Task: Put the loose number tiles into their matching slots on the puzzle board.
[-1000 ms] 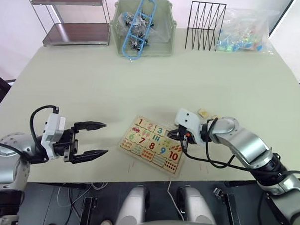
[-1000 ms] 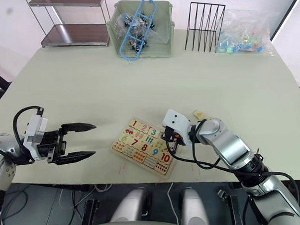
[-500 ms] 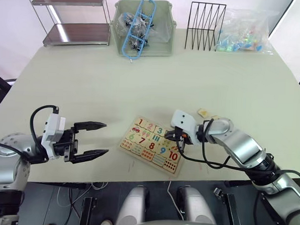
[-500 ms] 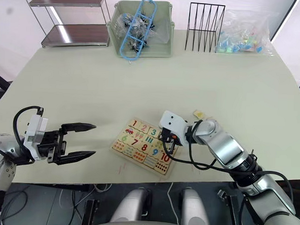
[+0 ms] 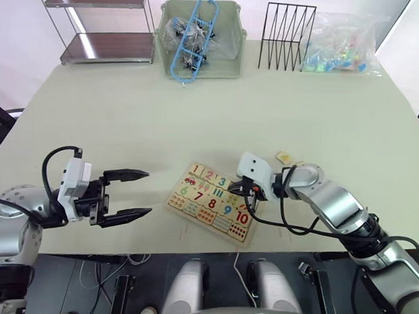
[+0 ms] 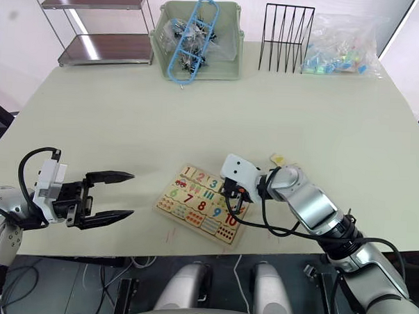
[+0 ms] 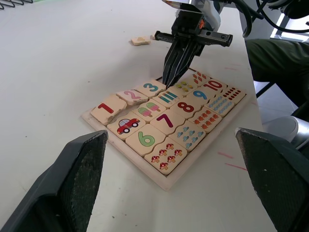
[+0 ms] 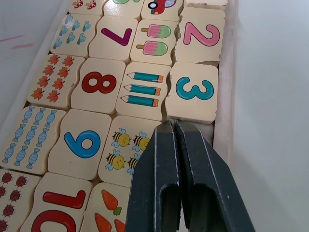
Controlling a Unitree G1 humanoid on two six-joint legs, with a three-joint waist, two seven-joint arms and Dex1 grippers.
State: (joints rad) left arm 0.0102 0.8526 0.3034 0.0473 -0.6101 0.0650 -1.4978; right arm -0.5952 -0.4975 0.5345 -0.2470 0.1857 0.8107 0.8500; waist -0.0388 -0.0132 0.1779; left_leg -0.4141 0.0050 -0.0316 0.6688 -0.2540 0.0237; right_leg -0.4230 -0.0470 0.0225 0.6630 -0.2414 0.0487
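two grippers show over the pale table. at the left the left gripper hangs above bare tabletop with its black fingers spread wide and nothing between them, well apart from the board. the board lies flat near the table's front edge, between the two arms, turned at a slant. tiles 1, 2 and 3 sit in the slots along its far edge, with picture pieces and the numbers 6 to 10 in the rows nearer the robot. just past tile 3 the right gripper points down at that far row, its fingers pressed together with nothing seen between them, and the tips sit over the slot next to the 3; whether they touch the wood cannot be told. right of the board, near the right forearm, a loose tile lies on the table, its digit too small to read. along the far edge stand a metal shelf, a green bin, a black wire rack and a clear bag of coloured pieces.
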